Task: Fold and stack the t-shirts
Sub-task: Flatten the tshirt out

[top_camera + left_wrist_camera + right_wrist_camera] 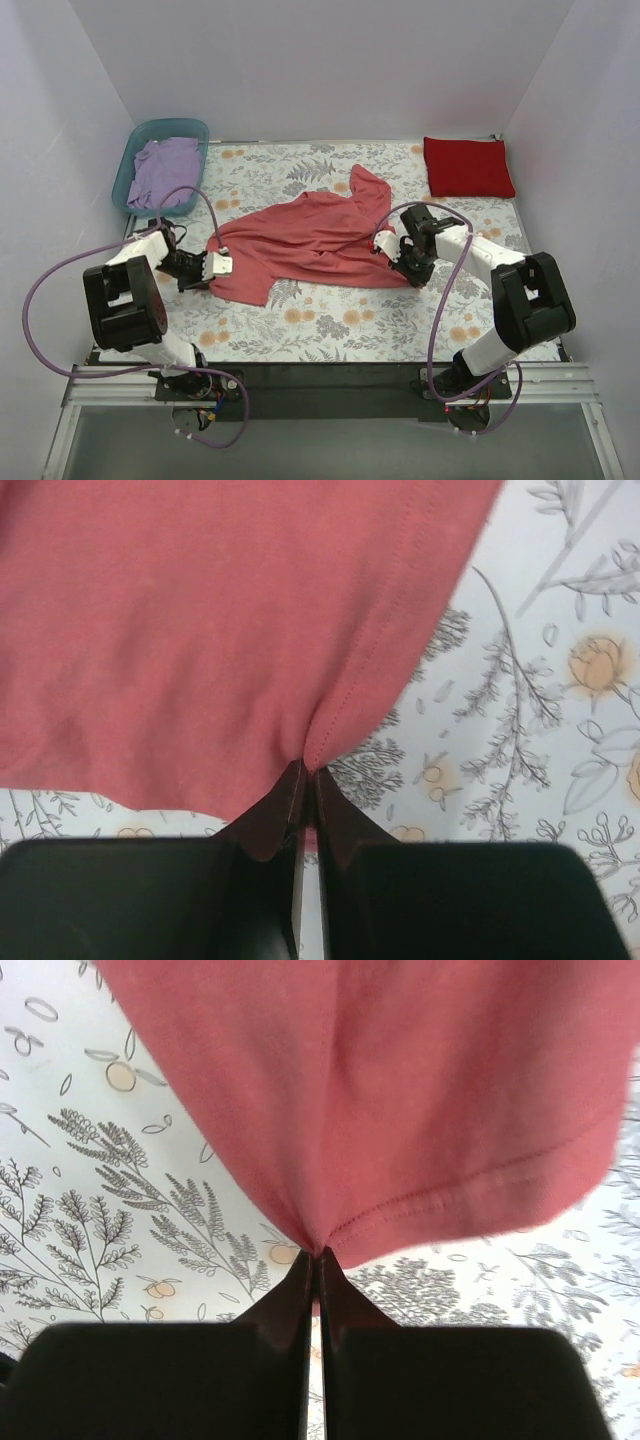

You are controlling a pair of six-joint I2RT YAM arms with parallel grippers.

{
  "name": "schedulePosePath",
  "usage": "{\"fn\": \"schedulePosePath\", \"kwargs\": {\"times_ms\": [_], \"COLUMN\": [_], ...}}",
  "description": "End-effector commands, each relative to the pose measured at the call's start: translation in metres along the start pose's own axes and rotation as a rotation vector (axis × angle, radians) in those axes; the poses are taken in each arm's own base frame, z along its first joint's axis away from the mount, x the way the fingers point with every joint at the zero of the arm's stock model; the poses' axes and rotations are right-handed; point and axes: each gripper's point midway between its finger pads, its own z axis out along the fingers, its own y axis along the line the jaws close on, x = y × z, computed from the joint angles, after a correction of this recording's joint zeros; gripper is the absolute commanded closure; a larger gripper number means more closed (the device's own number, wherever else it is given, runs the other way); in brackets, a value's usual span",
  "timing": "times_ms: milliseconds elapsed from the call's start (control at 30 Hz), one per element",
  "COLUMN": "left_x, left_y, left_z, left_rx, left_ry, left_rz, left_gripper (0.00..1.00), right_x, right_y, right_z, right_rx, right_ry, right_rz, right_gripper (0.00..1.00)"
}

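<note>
With the pink shirt [315, 240] lying crumpled mid-worktop [330, 320], the left gripper [305, 775] pinched its left hem and the right gripper [318, 1252] its right hem, so flattening seemed in hand, next calling for an even outward pull.

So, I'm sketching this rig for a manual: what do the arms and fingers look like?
The left arm and right arm are white links with bulky black joint housings. A purple cable loops loosely along each. The fingers are dark, tapering to thin wedge tips.
</note>
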Motion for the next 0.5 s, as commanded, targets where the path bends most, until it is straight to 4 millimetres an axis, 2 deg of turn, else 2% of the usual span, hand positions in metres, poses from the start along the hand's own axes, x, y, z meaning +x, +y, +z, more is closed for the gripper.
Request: {"fn": "schedulePosePath", "kwargs": {"times_ms": [0, 33, 67, 100, 133, 167, 200, 267, 300, 367, 400, 467], "left_x": [-0.015, -0.026, -0.042, -0.058, -0.07, -0.087, -0.103, -0.131, -0.142, -0.17, -0.171, -0.191], "left_y": [0.039, 0.046, 0.062, 0.094, 0.105, 0.127, 0.148, 0.173, 0.182, 0.203, 0.213, 0.225], "left_z": [-0.008, -0.017, -0.027, -0.055, -0.069, -0.089, -0.118, -0.156, -0.174, -0.225, -0.243, -0.294], "left_rx": [-0.101, -0.123, -0.161, -0.246, -0.274, -0.334, -0.404, -0.481, -0.518, -0.645, -0.727, -0.853], "left_ry": [-0.087, -0.13, -0.203, -0.252, -0.302, -0.381, -0.427, -0.553, -0.606, -0.73, -0.748, -0.856], "left_rz": [-0.115, -0.231, -0.275, -0.305, -0.436, -0.465, -0.466, -0.565, -0.586, -0.618, -0.656, -0.67], "left_gripper": [1.0, 1.0, 1.0, 1.0, 1.0, 1.0, 1.0, 1.0, 1.0, 1.0, 1.0, 1.0], "right_x": [-0.023, -0.029, -0.041, -0.044, -0.05, -0.065, -0.066, -0.077, -0.085, -0.096, -0.104, -0.108], "right_y": [-0.022, -0.03, -0.043, -0.057, -0.068, -0.085, -0.099, -0.121, -0.138, -0.161, -0.172, -0.189], "right_z": [-0.027, -0.037, -0.052, -0.066, -0.08, -0.105, -0.12, -0.155, -0.184, -0.227, -0.26, -0.303], "right_rx": [0.065, 0.095, 0.14, 0.18, 0.221, 0.287, 0.332, 0.433, 0.51, 0.649, 0.729, 0.866], "right_ry": [-0.081, -0.111, -0.153, -0.184, -0.218, -0.27, -0.293, -0.349, -0.394, -0.459, -0.508, -0.551], "right_rz": [0.025, 0.029, 0.035, 0.054, 0.061, 0.06, 0.08, 0.085, 0.09, 0.092, 0.089, 0.101], "right_gripper": [0.99, 0.99, 0.99, 0.99, 0.99, 0.99, 0.99, 0.99, 0.99, 0.99, 0.99, 0.99]}}
